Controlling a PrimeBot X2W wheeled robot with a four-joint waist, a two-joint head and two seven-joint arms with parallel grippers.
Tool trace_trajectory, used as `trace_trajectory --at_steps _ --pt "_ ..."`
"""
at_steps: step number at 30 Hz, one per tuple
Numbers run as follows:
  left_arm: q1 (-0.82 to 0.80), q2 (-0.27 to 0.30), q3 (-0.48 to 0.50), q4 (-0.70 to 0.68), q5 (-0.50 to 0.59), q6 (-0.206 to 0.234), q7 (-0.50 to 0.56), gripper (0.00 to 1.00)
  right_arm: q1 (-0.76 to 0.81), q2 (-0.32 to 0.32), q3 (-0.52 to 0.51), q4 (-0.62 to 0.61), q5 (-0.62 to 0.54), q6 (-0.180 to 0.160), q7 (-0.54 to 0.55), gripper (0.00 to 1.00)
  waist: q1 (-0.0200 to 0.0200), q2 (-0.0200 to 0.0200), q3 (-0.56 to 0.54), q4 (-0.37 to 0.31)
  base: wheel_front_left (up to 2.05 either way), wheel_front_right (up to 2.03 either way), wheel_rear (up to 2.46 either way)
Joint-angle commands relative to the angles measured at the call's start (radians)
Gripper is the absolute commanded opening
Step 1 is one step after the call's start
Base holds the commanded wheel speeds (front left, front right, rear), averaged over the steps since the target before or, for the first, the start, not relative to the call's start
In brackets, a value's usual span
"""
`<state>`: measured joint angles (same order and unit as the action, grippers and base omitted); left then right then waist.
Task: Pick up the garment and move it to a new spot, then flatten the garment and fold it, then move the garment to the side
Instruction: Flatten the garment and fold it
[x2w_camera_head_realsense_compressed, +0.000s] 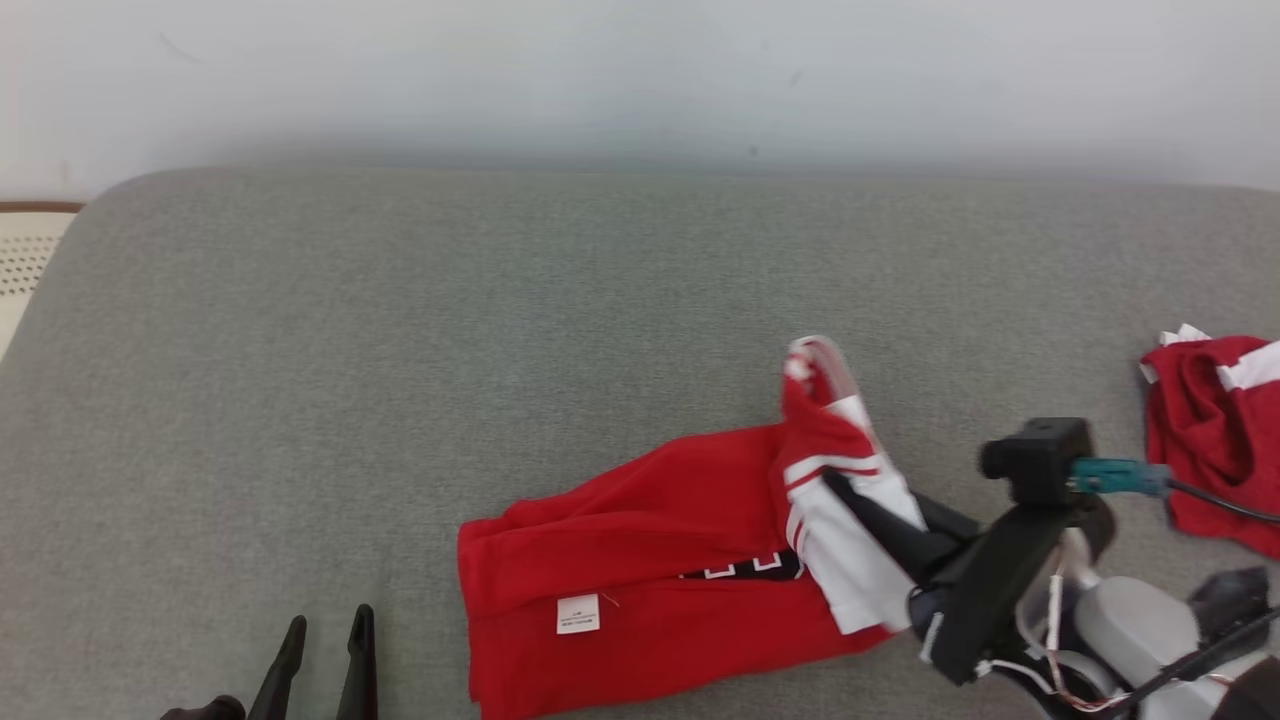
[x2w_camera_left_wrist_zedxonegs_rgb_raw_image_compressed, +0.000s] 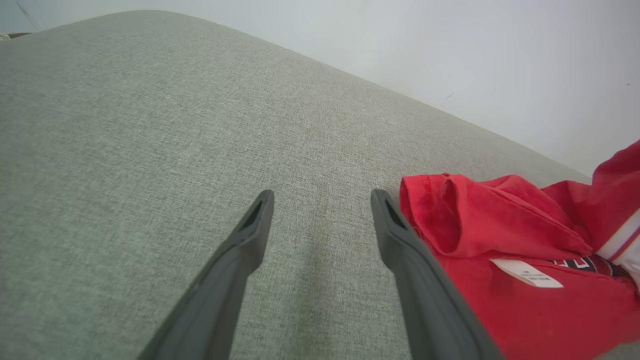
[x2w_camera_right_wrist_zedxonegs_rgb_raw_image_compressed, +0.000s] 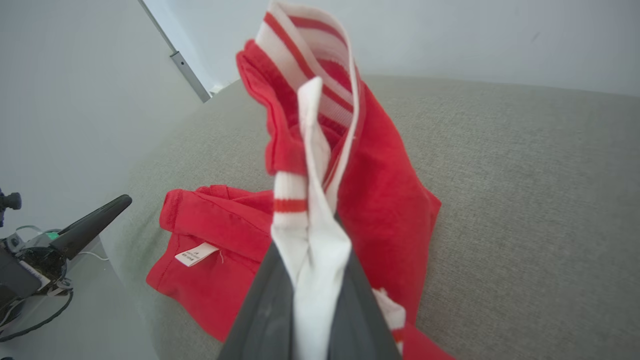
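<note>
Head and wrist views, folding stage (judged). The red garment (x2w_camera_head_realsense_compressed: 640, 580) lies crumpled on the grey fabric-covered surface (x2w_camera_head_realsense_compressed: 400, 350), right of centre and close to its near edge, with a white label (x2w_camera_head_realsense_compressed: 578, 613) facing up. The right gripper (x2w_camera_head_realsense_compressed: 840, 485) is pinched narrow on the garment's white, red-striped trim (x2w_camera_right_wrist_zedxonegs_rgb_raw_image_compressed: 310, 115) and holds that part raised above the rest of the cloth. The left gripper (x2w_camera_head_realsense_compressed: 328, 630) stands wide and empty just beside the garment's left edge, over bare fabric. The next move probably calls for carrying the raised trim across or outward until it lies flat, with the left gripper free to pin the opposite edge. The dark print (x2w_camera_head_realsense_compressed: 745, 568) is mostly covered by folds, so sleeve and hem cannot be told apart. The garment's near edge is cut off in the head view, as is a second red garment (x2w_camera_head_realsense_compressed: 1210, 440) at the right.
</note>
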<state>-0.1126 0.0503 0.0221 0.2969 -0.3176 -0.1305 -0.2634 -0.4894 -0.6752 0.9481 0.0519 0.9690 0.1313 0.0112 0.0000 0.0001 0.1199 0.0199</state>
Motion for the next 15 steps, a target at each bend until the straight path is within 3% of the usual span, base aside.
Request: trace_trajectory --at_steps 1,7,15 --pt "0.006 0.001 -0.003 0.005 -0.008 0.003 0.000 1.00 -0.016 0.016 0.015 -0.012 -0.001 -0.001 0.022 0.00 0.0000 -0.0001 -0.004 0.023 0.00 0.00 0.00" --pt "0.000 0.001 -0.031 0.004 -0.029 0.007 0.000 1.00 -0.076 0.093 0.093 0.002 -0.038 -0.001 0.101 0.00 0.0000 -0.0001 -0.002 0.096 0.00 0.00 0.00" --pt "-0.003 0.001 -0.053 0.001 -0.046 0.020 0.000 1.00 -0.120 0.155 0.168 0.074 -0.038 -0.001 0.097 0.00 0.0000 -0.0001 0.012 0.188 0.00 0.00 0.00"
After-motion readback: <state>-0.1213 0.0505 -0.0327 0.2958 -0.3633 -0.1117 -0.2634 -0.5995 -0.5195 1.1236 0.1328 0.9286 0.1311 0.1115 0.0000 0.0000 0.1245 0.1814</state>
